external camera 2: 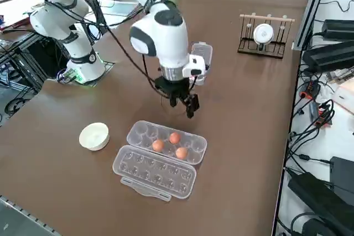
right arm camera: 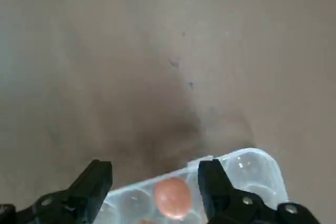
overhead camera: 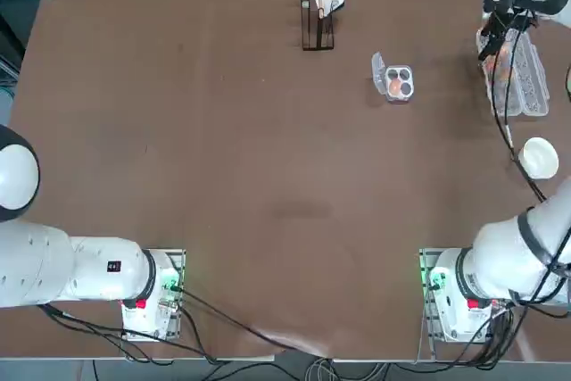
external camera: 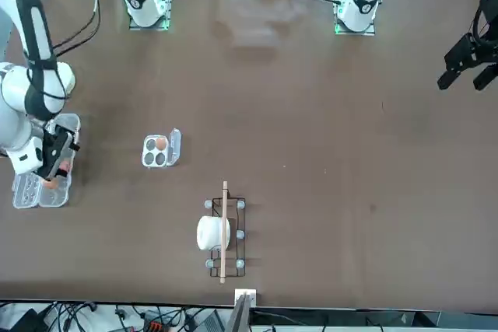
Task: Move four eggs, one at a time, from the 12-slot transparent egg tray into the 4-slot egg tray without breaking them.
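Fingers (right arm camera: 94, 182) of the right gripper (external camera 2: 184, 103) stand spread apart with nothing between them, hanging above the 12-slot transparent egg tray (external camera 2: 166, 139) without touching it. In the wrist view one egg (right arm camera: 174, 198) sits in a cup of that tray, showing in the gap between the two black fingers. From the right side view, three eggs (external camera 2: 175, 137) lie in the tray's cup half, clustered towards its middle, and the clear lid (external camera 2: 155, 172) is folded open flat on the desk (overhead camera: 223, 176) beside the cups. The tray sits at the desk's right edge on the robot's own right.

Well apart from it, nearer the desk's middle and far side, stands the 4-slot egg tray (overhead camera: 398, 82) with its lid flap open; one orange-brown egg (overhead camera: 393, 86) rests in one of its four cups, the other three cups bare. A white round bowl (overhead camera: 539, 157) lies near the long tray, on the side towards the arm's base. A dark wire rack (overhead camera: 318, 20) holding a white roll stands at the far edge. No readable writing or label shows on either tray.
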Controlling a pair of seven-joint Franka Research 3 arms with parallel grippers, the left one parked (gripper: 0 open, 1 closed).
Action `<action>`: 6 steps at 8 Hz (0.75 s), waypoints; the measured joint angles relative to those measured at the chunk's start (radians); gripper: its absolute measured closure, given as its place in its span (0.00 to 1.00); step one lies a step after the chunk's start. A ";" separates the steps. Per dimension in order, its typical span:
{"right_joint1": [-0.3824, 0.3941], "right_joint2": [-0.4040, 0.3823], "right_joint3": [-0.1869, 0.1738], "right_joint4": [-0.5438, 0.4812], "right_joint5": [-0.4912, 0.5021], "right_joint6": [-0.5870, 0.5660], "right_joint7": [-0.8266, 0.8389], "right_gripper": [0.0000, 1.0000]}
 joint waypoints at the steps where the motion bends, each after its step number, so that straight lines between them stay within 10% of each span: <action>1: -0.017 0.028 0.000 0.030 0.000 -0.001 -0.060 0.00; 6: -0.070 0.103 0.002 0.091 0.000 -0.002 -0.270 0.00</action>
